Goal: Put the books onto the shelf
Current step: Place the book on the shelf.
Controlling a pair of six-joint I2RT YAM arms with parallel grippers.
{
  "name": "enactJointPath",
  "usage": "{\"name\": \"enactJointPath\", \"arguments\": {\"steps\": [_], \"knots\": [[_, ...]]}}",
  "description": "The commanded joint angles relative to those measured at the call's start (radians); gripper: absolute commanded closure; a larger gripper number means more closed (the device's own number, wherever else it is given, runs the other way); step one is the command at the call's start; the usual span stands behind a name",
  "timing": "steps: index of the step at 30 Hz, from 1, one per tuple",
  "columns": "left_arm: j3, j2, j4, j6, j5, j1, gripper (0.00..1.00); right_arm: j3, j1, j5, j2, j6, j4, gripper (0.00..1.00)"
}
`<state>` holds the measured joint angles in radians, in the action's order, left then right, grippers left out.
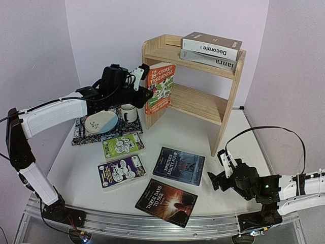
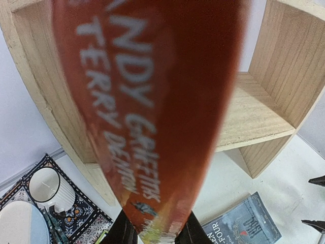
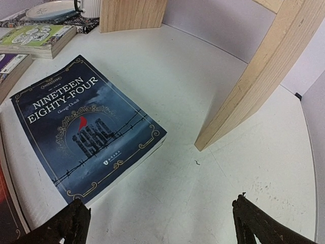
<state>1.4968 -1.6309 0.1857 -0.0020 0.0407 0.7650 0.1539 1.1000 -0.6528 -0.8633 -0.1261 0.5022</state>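
Right at the shelf's open front, my left gripper [image 1: 142, 80] was pinched narrow on one edge of the orange book [image 1: 160, 87]. It held the book upright just by the left panel of the shelf [image 1: 231, 91]. My right gripper [image 1: 223, 170] sat low with its jaws spread wide and nothing in them, beside the dark blue book [image 1: 179, 165]. The green book [image 1: 122, 146], purple book [image 1: 122, 172] and dark book [image 1: 166, 201] lay flat on the table [image 1: 218, 198]. The brown book [image 1: 210, 44] sat on the grey book [image 1: 215, 60] up top.

Pale lilac walls [image 1: 101, 30] enclose a white table [image 1: 167, 137], its near edge seemingly a metal rail [image 1: 152, 224].
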Motion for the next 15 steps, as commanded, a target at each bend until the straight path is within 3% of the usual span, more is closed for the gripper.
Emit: {"name": "enactJointPath", "arguments": {"steps": [1, 15], "knots": [[0.113, -0.002, -0.111, -0.020, -0.036, -0.009, 1.00, 0.007, -0.001, -0.009, 0.000, 0.013, 0.021, 0.02], [0.116, -0.030, -0.114, 0.000, -0.028, -0.031, 1.00, 0.004, -0.001, -0.010, 0.001, 0.013, 0.024, 0.02]]}}
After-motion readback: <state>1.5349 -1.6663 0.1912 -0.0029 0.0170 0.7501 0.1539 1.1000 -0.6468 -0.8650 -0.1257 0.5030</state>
